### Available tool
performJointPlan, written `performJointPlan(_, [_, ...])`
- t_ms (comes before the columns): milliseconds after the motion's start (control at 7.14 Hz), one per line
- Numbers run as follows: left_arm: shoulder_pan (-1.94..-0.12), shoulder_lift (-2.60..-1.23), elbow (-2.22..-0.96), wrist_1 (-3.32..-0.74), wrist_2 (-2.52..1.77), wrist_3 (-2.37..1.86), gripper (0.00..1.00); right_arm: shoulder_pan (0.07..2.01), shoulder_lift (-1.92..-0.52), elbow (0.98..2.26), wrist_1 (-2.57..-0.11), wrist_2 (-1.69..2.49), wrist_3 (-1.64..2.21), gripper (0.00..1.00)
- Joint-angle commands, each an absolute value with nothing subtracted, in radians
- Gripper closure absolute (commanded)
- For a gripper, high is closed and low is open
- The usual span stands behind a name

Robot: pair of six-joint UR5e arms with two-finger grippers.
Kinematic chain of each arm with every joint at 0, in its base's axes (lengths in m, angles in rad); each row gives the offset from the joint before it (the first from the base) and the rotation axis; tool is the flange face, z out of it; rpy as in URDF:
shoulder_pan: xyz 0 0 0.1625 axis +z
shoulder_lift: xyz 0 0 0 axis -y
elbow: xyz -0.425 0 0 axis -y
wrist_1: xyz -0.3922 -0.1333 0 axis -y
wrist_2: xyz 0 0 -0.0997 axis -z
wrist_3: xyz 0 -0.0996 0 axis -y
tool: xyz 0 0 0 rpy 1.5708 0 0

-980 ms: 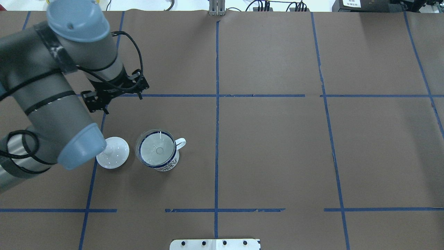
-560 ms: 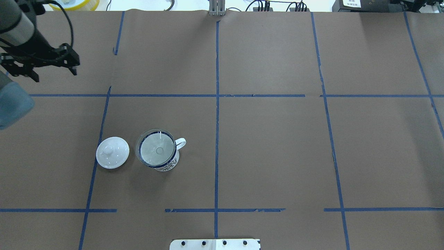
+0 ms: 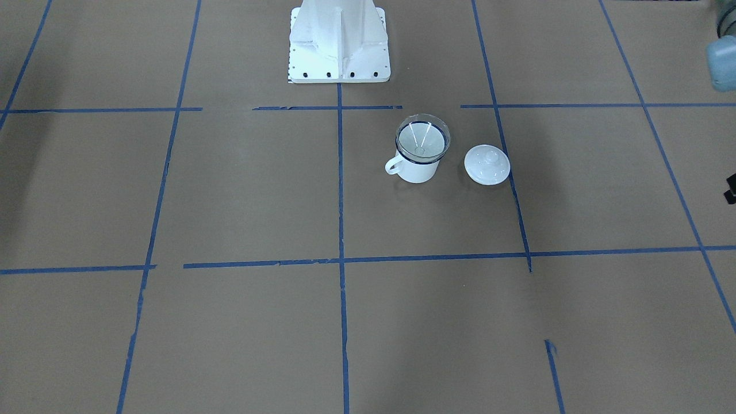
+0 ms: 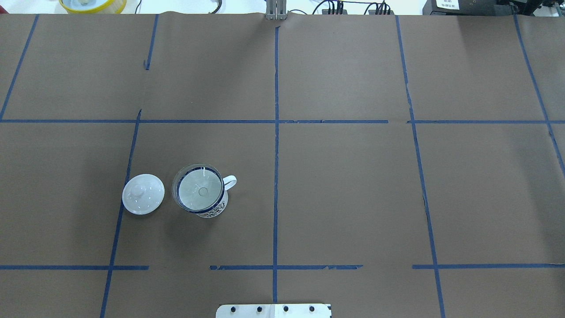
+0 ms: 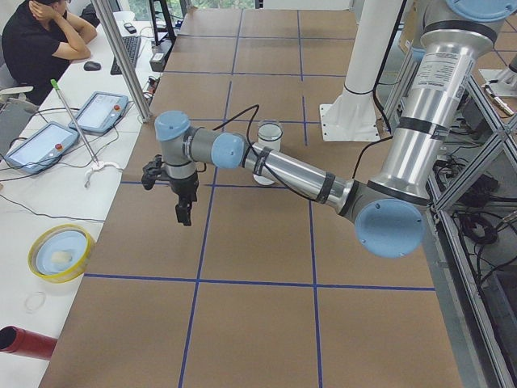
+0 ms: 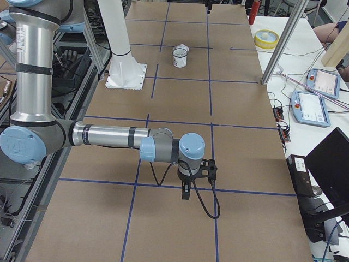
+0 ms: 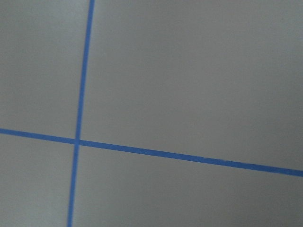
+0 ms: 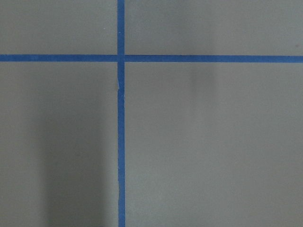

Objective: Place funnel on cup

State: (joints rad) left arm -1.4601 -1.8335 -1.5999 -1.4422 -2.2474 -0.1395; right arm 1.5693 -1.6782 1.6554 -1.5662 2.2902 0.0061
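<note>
The clear funnel (image 4: 198,189) sits mouth-up in the white mug (image 4: 213,210) with the dark blue rim, left of the table's middle; its handle points right in the overhead view. Both show in the front view, funnel (image 3: 422,138) on the cup (image 3: 416,170), and the cup shows far off in the side views (image 5: 268,136) (image 6: 180,57). My left gripper (image 5: 184,214) hangs over the table's left end, far from the cup. My right gripper (image 6: 186,193) hangs over the right end. Both are open.
A white domed lid (image 4: 143,194) with a knob lies beside the cup, also in the front view (image 3: 487,164). The white robot base (image 3: 339,43) stands at the near middle edge. A yellow bowl (image 5: 60,252) and tablets lie on the side bench.
My left arm has pulled back from above the lid and cup, leftward and out of the overhead view. The funnel, cup and lid have not moved.
</note>
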Motion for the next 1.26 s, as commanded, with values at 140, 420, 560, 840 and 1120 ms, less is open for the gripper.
performJointPlan(140, [-1.664, -1.810, -1.406, -1.566, -2.339, 0.093, 0.00, 1.569, -1.678, 1.657, -1.566, 2.290, 0.006, 0.00])
performJointPlan(420, [-1.667, -1.802, -1.440, -1.575, -2.338, 0.074, 0.00, 1.569, -1.678, 1.657, -1.566, 2.290, 0.006, 0.00])
performJointPlan(560, [-1.667, -1.799, -1.437, -1.578, -2.338, 0.077, 0.00, 1.569, -1.678, 1.657, -1.566, 2.290, 0.006, 0.00])
performJointPlan(840, [-1.666, -1.802, -1.440, -1.578, -2.332, 0.078, 0.00, 1.569, -1.678, 1.657, -1.566, 2.290, 0.006, 0.00])
performJointPlan(1120, [-1.666, -1.799, -1.440, -1.580, -2.333, 0.078, 0.00, 1.569, -1.678, 1.657, -1.566, 2.290, 0.006, 0.00])
